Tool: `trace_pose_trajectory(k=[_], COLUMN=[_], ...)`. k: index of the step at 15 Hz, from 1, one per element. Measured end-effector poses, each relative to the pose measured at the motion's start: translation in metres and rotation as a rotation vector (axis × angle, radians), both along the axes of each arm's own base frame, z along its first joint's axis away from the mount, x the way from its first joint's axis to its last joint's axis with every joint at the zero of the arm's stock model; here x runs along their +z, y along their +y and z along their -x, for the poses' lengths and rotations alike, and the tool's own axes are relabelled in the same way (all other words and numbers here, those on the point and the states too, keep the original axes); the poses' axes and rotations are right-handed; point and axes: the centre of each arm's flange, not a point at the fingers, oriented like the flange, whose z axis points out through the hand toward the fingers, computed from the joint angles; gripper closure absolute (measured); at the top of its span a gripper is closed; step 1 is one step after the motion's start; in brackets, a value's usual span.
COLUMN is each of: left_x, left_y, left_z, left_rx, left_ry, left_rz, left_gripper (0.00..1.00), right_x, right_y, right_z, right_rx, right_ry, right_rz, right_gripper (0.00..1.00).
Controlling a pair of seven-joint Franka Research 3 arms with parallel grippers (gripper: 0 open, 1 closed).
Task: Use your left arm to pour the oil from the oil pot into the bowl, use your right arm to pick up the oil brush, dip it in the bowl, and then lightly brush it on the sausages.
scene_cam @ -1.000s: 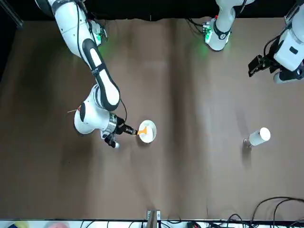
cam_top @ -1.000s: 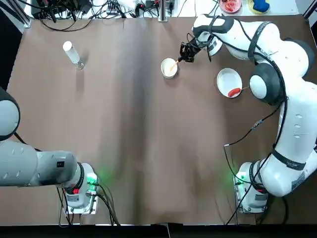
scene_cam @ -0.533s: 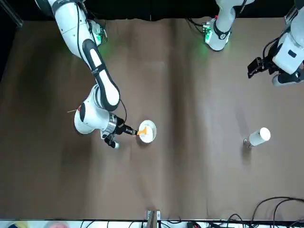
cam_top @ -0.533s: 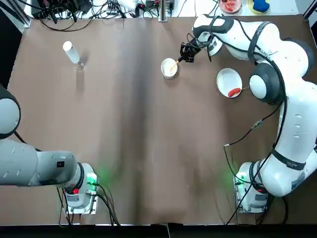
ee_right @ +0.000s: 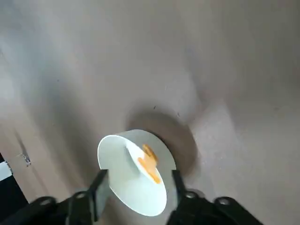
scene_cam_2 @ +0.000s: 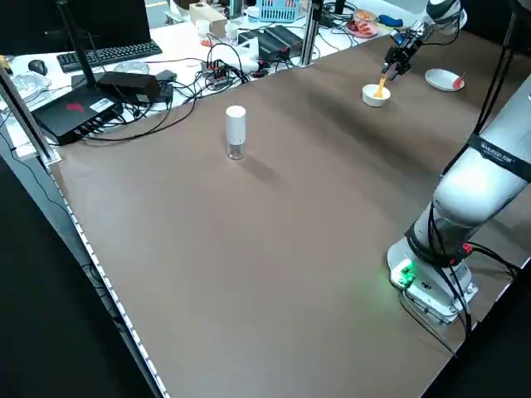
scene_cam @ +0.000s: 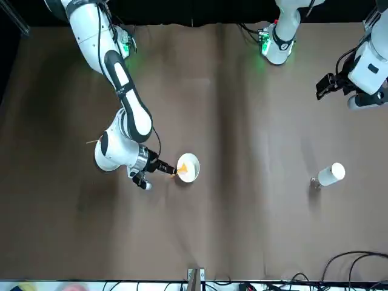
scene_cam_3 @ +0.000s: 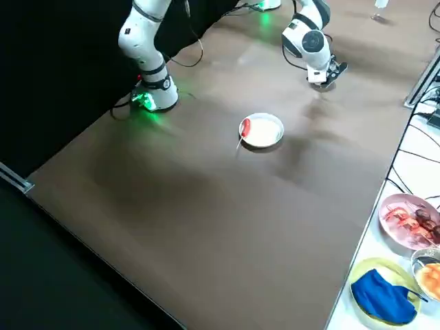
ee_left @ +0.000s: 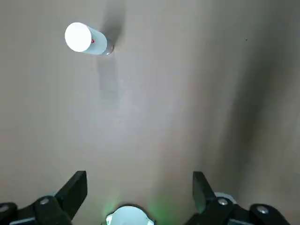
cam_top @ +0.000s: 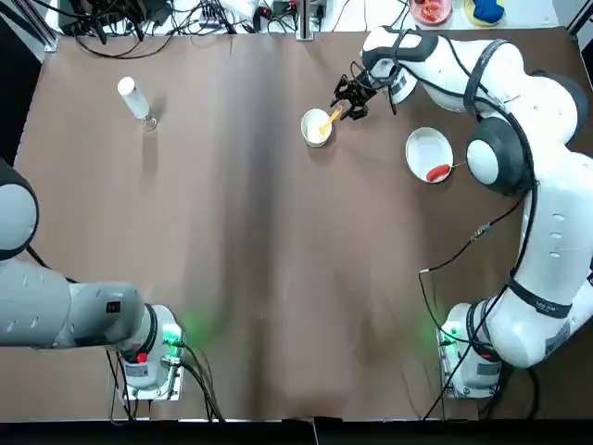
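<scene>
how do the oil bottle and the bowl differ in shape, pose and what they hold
The oil pot is slim and tall, the bowl short and wide. The pot is capped; the bowl is open. The bowl has the oil brush in it; the pot has none. Both stand upright on the table.

Looks like a robotics lab to me. There's a big brown matte-topped table point(cam_top: 269, 278) with two white-and-black jointed robot arms point(cam_top: 547, 204) mounted on it. Just beyond the table's far edge there's a white desktop point(scene_cam_2: 178, 41) with a flat black computer keyboard point(scene_cam_2: 109, 55), tangled black cables point(scene_cam_2: 217, 75) and black box-shaped electronics point(scene_cam_2: 73, 112). Pretty classic lab clutter, tbh.
</scene>
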Motion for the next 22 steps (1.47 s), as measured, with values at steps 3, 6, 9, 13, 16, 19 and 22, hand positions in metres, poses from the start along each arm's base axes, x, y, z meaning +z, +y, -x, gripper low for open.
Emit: trace_pose_trajectory(k=[3, 6, 9, 13, 16, 19, 22], left_x=[0.000, 0.000, 0.000, 0.000, 0.000, 0.000, 0.000], left_y=[0.000, 0.000, 0.000, -0.001, -0.001, -0.001, -0.001], left_z=[0.000, 0.000, 0.000, 0.000, 0.000, 0.000, 0.000], left_rx=[0.000, 0.000, -0.001, -0.001, -0.001, -0.001, -0.001], left_ry=[0.000, 0.000, 0.000, 0.000, 0.000, 0.000, 0.000], left_rz=[0.000, 0.000, 0.000, 0.000, 0.000, 0.000, 0.000], left_gripper=[0.01, 0.01, 0.01, 0.01, 0.01, 0.01, 0.01], right_x=[0.000, 0.001, 0.029, 0.086, 0.139, 0.206, 0.263], right_y=[0.000, -0.004, -0.035, -0.094, -0.136, -0.180, -0.203], right_z=[0.000, -0.002, -0.016, -0.025, -0.017, -0.011, 0.000], right_rx=[-0.001, -0.006, 0.034, 0.191, 0.308, 0.351, 0.400], right_ry=[0.000, -0.002, 0.010, 0.014, 0.072, 0.102, 0.097], right_rz=[0.000, 0.002, -0.005, 0.114, 0.189, 0.206, 0.256], right_gripper=[0.17, 0.00, 0.00, 0.00, 0.00, 0.00, 0.00])
